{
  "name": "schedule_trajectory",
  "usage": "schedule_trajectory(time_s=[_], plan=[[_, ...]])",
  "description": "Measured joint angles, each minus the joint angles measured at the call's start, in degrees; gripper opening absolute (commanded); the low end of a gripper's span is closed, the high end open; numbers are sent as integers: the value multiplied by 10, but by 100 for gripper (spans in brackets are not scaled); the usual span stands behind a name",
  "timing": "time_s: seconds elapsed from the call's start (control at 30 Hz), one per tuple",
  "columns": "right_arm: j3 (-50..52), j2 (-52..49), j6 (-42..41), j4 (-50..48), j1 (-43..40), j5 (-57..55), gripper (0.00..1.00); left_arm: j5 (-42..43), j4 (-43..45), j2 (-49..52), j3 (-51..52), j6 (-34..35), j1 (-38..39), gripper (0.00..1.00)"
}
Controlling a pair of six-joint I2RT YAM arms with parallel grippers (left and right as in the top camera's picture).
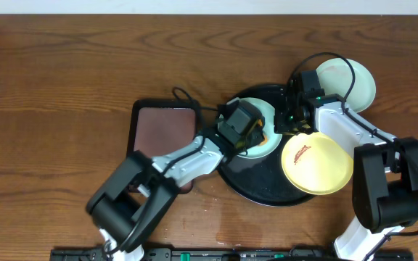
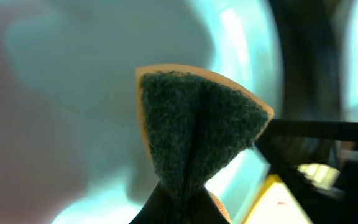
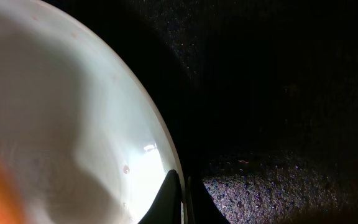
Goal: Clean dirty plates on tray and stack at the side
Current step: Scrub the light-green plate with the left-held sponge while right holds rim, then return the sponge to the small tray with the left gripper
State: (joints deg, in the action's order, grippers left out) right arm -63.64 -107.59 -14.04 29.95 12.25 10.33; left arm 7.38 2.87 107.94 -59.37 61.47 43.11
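- Overhead: the black tray (image 1: 263, 190) is seen at the middle of the tabletop (image 1: 85, 65), with a maroon tray (image 1: 164, 129) just beside it on its left.
- A mint plate (image 1: 273, 119) lies on the black tray, largely covered by the left gripper (image 1: 249, 130), which is lowered onto it. The right gripper (image 1: 294, 116) is set at that plate's right edge.
- A yellow plate (image 1: 318, 165), marked with a reddish smear, rests over the right side of the black tray and overhangs its rim.
- A second mint plate (image 1: 354, 83) lies off the tray, on the bare wood at the upper right.
- Left wrist: the left gripper (image 2: 180, 202) is seen clamped on a sponge (image 2: 197, 124), green scouring face toward the camera and an orange layer behind. The sponge is pinched so that it folds. The mint plate (image 2: 104, 74) fills the background, blurred, and a corner of the yellow plate (image 2: 272, 202) shows at the lower right.
- Right wrist: the fingers of the right gripper (image 3: 180, 196) are brought together at the rim of the mint plate (image 3: 61, 106), beside the glossy floor of the black tray (image 3: 278, 93). Whether the rim is pinched cannot be told.
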Motion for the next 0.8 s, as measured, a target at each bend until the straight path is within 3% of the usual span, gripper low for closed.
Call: schedule_trajectory(time_s=[0.5, 0.63, 0.8], plan=[[0, 0, 0, 2, 0, -3, 1, -45, -135, -1, -11, 11, 2, 7], [0, 0, 0, 2, 0, -3, 1, -96, -176, -17, -10, 5, 2, 7], [0, 0, 0, 2, 0, -3, 1, -221, -238, -90, -3, -5, -2, 7]])
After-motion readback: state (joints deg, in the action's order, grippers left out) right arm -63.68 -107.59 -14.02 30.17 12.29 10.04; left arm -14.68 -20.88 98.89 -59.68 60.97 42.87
